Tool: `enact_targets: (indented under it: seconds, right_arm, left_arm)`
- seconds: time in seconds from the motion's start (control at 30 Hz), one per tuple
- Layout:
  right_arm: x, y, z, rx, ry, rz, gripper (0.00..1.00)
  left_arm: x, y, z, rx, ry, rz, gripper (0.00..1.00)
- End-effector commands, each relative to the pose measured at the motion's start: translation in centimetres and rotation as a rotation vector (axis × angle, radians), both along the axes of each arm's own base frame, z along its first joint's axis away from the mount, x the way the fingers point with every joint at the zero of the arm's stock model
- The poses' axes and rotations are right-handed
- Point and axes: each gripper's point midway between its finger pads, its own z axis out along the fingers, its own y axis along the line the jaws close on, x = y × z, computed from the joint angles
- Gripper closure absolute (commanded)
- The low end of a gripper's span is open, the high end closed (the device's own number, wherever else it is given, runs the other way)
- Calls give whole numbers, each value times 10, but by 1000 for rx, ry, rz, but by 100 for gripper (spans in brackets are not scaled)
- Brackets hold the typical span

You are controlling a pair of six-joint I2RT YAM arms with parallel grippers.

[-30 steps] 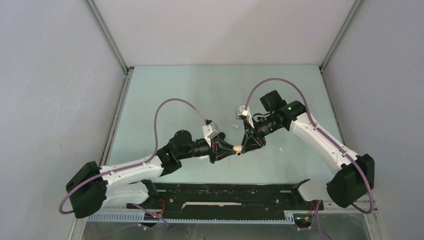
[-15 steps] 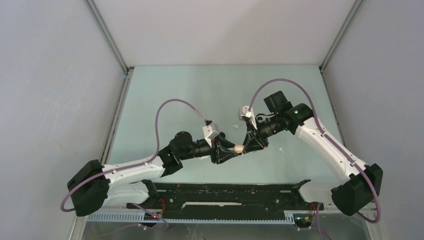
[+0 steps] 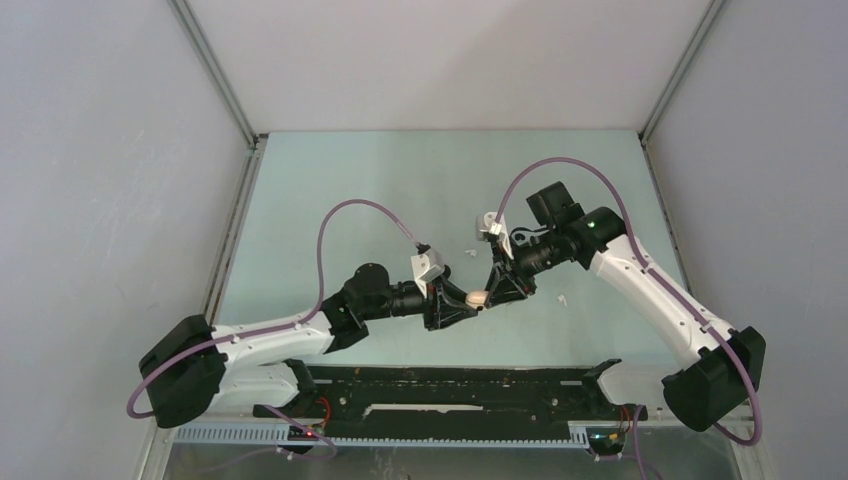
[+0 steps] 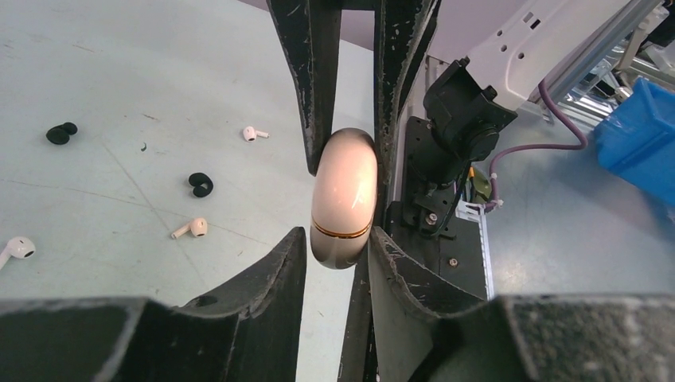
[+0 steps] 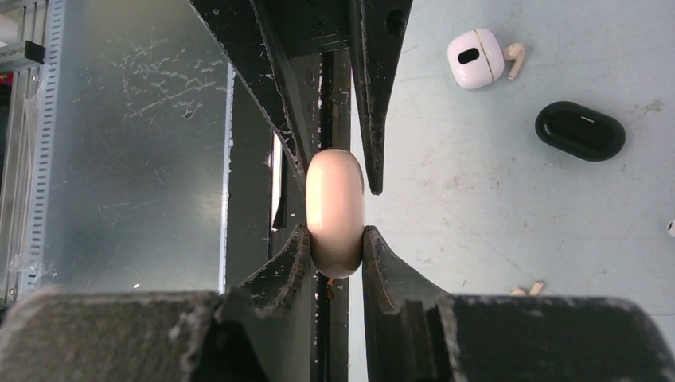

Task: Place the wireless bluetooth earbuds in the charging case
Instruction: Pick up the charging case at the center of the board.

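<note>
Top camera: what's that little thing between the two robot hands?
A small cream charging case, seen in the top view. The right gripper pinches it; the left gripper has its fingers either side.

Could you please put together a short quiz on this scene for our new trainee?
1. True or false: the pale pink charging case is lying on the table.
2. Which arm's gripper is clamped on that case? A) only the left B) only the right C) both
3. Fill in: in the right wrist view, a white earbud lies beside the ____ case.
Key: 1 false, it is held off the table. 2 B, the right gripper pinches one end and the left gripper only has its fingers either side. 3 white, meaning the white case.
</note>
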Motion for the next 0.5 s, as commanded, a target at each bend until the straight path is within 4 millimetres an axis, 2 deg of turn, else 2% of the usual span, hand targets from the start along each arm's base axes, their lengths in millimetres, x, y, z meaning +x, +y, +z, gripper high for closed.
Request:
enact_targets:
  seconds: [0.0,0.3,0.47]
  right_arm:
    - [2,7,14,42,-19,7,94]
    - [4,9,11,35,-9,2,93]
    - [14,10,7,7,-2,-47,93]
  left_arm:
    - [-1,-6,23,-57,-63,-28,61]
    - [-4,-9,28,-69,-70,-46,67]
    - [-10,-12,30,-77,-65,-87,80]
